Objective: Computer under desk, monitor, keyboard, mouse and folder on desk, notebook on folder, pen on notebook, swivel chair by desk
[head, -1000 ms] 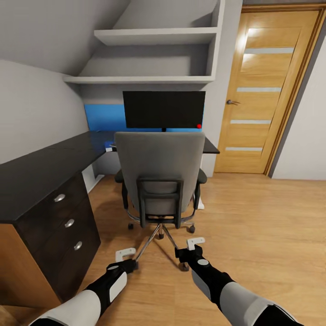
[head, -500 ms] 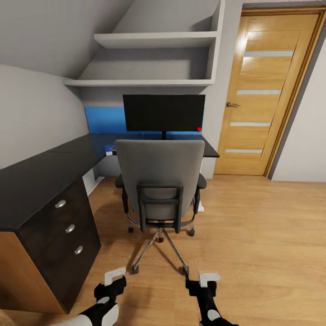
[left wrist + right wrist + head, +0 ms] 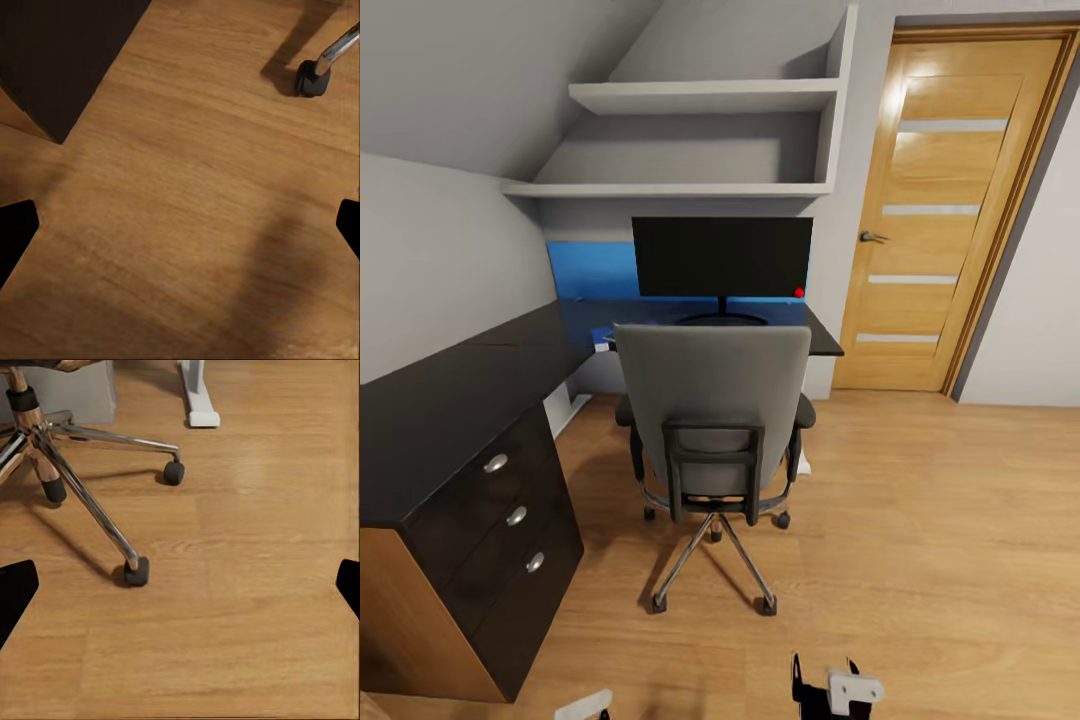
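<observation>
In the far corner of the room the monitor (image 3: 722, 257) stands upright on the desk (image 3: 450, 400), its black screen facing the robot and a small red light at its lower right corner. A blue panel (image 3: 592, 270) shows on the wall behind it. The desk runs from there along the left wall to the near left, where its drawer unit (image 3: 510, 540) shows three silver knobs. The chair (image 3: 713, 420) stands on the wood floor (image 3: 940, 520) just in front of the monitor, its grey back turned to the robot, close to the desk's far part; its seat is hidden by the backrest. A wooden door (image 3: 935, 210) is shut at the far right. The left gripper (image 3: 180, 225) hangs over bare floor near the drawer unit's corner, fingertips set wide apart. The right gripper (image 3: 180, 585), likewise spread and holding nothing, looks at the chair's chrome legs and castors.
</observation>
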{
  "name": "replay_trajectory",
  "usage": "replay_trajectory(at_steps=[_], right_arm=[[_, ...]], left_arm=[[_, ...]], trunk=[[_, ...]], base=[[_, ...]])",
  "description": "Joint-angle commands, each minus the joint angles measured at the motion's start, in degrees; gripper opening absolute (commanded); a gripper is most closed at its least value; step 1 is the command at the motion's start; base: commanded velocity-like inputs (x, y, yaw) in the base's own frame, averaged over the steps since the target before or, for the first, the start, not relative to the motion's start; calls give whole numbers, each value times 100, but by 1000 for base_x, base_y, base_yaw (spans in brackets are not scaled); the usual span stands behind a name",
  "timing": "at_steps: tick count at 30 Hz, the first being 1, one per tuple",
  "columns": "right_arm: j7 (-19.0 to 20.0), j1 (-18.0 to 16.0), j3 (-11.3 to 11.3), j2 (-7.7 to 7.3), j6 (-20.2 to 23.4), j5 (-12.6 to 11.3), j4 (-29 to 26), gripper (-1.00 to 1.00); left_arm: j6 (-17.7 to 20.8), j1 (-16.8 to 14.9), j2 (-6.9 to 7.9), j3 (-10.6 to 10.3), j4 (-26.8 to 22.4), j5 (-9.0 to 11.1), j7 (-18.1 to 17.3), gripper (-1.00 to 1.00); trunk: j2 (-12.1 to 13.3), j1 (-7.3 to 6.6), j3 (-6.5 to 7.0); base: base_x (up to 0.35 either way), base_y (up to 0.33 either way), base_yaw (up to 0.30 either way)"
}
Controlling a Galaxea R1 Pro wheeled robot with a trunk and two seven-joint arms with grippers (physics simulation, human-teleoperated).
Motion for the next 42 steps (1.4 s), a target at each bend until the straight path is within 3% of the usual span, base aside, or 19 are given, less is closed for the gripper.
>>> replay_trajectory(at_steps=[1,4,7,9,13,17,27,42], right_arm=[[-35,29,60,1,-130,-19,91,100],[-35,195,55,-4,-604,-19,279,100],[-35,605,47,-41,-1110,-19,353,100],[-24,907,46,-181,-1238,-19,379,100],[1,1050,46,-401,-1213,-19,392,100],[12,1082,46,-486,-1028,-23,375,100],[8,1090,50,-484,-773,-31,372,100],[3,1090,46,-500,-740,-34,381,100]], left_arm=[[-33,102,59,-77,1,9,33,100],[-85,276,161,-77,2,7,33,100],[-170,466,202,-77,0,6,32,100],[-197,683,206,-77,2,6,32,100],[-330,925,214,-77,2,2,32,100],[-713,1020,216,-77,2,5,32,100],[-833,1045,216,-77,2,7,32,100],[-822,1046,189,-86,2,13,32,100]], trunk=[[39,-24,14],[160,-90,68],[280,-155,122],[360,-199,158],[521,-287,230],[681,-375,301],[1082,-595,481],[1684,-924,750]], base=[[0,0,0],[0,0,0],[0,0,0],[0,0,0],[0,0,0],[0,0,0],[0,0,0],[0,0,0]])
